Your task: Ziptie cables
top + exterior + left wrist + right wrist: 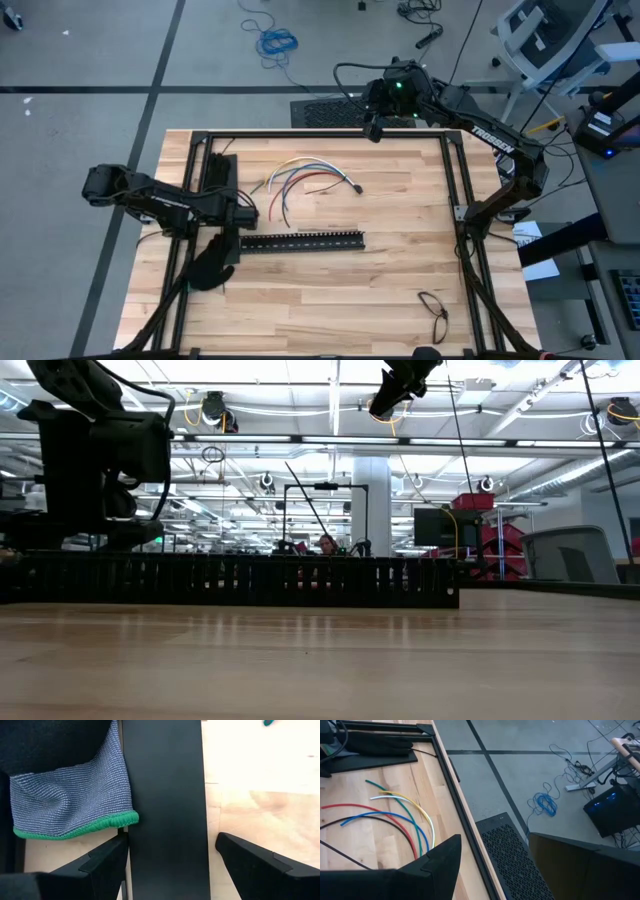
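The cables [300,180] lie loose on the wooden table, curved red, blue, white and yellow-green wires [395,815]. A thin dark ziptie [342,852] lies beside them. My left gripper [238,212] is low at the table's left and points down, open. Its fingers [107,857] stand on either side of a flat black bar [165,795]. A grey-blue glove cuff with a green hem [70,805] lies against that bar. My right gripper [375,125] hangs high over the far edge, open and holding nothing [492,845]. My left gripper straddles the flat black bar from above, its fingers lying across the bar's width. One finger [117,850] stands right at the bar's long edge [131,840]; whether it touches, I cannot tell. The other finger stands clear of the opposite edge.
A long black slotted bar [300,240] lies across the table's middle and spans the left and middle of the low view [230,580]. A black glove [210,265] lies by its left end. A thin dark loop [432,305] rests near the front right. A black frame [455,180] rims the table.
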{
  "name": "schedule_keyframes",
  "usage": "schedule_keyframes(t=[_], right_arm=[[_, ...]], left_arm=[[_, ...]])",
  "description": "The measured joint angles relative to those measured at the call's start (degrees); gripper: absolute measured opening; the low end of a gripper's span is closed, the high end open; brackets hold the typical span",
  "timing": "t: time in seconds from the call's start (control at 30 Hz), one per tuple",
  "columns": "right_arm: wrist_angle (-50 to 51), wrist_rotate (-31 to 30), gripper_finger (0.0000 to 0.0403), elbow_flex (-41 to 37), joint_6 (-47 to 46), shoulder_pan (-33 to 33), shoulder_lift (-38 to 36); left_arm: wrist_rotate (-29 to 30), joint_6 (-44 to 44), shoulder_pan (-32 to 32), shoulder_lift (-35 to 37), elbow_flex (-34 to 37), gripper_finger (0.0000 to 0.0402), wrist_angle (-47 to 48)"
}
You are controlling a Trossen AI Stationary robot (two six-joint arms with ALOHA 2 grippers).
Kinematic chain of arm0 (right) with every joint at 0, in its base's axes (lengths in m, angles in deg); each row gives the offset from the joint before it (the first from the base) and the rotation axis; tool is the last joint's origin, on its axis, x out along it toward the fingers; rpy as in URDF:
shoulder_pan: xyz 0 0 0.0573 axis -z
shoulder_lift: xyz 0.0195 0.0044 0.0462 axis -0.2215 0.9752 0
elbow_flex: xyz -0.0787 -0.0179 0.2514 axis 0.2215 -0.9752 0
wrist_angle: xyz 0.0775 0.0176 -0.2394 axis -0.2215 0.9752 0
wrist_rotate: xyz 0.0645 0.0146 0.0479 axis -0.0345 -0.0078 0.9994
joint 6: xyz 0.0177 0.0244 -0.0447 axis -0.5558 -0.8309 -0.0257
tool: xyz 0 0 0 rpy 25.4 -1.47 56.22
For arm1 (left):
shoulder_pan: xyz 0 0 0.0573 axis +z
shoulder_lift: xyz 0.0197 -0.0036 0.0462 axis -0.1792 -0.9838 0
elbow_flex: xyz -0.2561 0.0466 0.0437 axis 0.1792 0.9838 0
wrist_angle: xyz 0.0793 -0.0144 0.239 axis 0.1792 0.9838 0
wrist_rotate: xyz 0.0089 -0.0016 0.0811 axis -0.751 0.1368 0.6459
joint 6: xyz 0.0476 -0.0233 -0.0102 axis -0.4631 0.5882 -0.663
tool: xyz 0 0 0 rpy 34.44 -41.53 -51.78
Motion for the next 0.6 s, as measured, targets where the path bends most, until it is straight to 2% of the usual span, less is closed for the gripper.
schedule_keyframes(t=[0.6], right_arm=[[0.00, -0.02, 0.0231, 0.00, 0.13, 0.00, 0.00]], left_arm=[[-0.28, 1.57, -0.58, 0.02, 0.59, 0.0300, 0.24]])
